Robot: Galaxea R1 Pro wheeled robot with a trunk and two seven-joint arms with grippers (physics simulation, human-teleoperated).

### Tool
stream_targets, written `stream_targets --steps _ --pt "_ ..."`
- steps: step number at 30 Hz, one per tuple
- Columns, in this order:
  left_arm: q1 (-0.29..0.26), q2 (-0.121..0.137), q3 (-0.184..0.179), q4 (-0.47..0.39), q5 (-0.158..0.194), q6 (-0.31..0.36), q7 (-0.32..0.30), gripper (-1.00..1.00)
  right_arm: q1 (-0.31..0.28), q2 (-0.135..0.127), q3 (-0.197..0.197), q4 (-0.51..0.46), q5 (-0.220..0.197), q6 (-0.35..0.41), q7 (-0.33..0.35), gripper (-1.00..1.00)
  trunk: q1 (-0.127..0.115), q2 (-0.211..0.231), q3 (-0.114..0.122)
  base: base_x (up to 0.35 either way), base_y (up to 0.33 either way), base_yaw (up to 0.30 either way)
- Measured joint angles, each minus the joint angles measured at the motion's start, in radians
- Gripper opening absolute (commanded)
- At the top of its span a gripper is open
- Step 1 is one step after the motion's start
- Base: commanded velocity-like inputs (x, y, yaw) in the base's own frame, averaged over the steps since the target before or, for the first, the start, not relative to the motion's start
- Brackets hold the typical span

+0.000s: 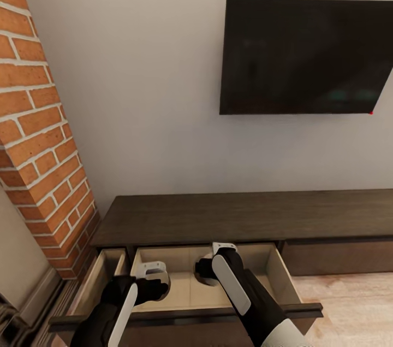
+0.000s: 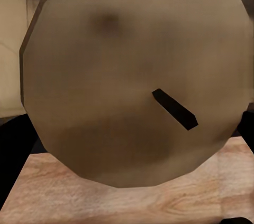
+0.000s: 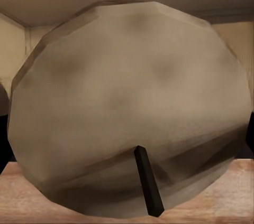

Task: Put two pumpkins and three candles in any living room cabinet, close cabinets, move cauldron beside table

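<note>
television (image 1: pixel 305 57) cropped right, cabinet (image 1: pixel 218 216) cropped right

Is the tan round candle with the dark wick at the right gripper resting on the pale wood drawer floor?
Cannot tell. In the right wrist view the tan round candle sits very close to the camera above the pale wood drawer floor, but the meeting line is blurred.

No legible text, label, brand, number or sign in any view. Head view: the wall-mounted television (image 1: pixel 305 56) at upper right has a dark, blank screen with no logo readable on its frame (one small red dot at its lower right corner, not a character). The cabinet (image 1: pixel 218 216) across the lower half has a plain dark top and unmarked fronts; the brick column (image 1: pixel 38 134) at left carries no markings. Both wrist views give blurred tan surfaces at close range, with nothing written on them.
</note>
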Motion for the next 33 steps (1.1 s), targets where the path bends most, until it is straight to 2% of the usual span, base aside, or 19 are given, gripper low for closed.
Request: stream_targets --steps 5,8,10,21,25,33 --pt "0.0 0.0 -0.001 -0.013 0.001 0.001 0.002 -1.0 -0.009 0.0 0.0 0.028 -0.002 0.001 -0.002 -1.0 0.019 -0.035 -0.016 0.0 0.0 0.0" --pt "-0.002 -0.004 -0.002 -0.027 0.002 0.001 0.003 -1.0 -0.047 0.0 -0.002 0.122 0.005 -0.003 0.0 -1.0 0.031 -0.056 -0.025 0.0 0.0 0.0" --pt "-0.015 -0.008 -0.001 -0.028 0.004 0.0 0.002 -1.0 -0.058 0.0 -0.002 0.151 0.003 -0.009 0.002 -1.0 0.038 -0.07 -0.031 0.0 0.0 0.0" --pt "-0.03 -0.011 -0.001 -0.028 0.001 -0.005 0.002 -1.0 -0.066 0.0 -0.001 0.169 0.004 -0.067 0.009 -1.0 0.081 -0.147 -0.066 0.0 0.0 0.0" --pt "-0.031 -0.02 -0.001 -0.021 0.0 -0.065 0.003 -1.0 -0.066 0.0 -0.001 0.17 0.005 -0.072 0.01 -1.0 0.096 -0.175 -0.078 0.0 0.0 0.0" --pt "-0.03 -0.028 -0.001 -0.018 -0.002 -0.087 0.003 -1.0 -0.066 0.0 0.005 0.188 0.007 -0.128 0.011 -1.0 0.127 -0.231 -0.103 0.0 0.0 0.0"
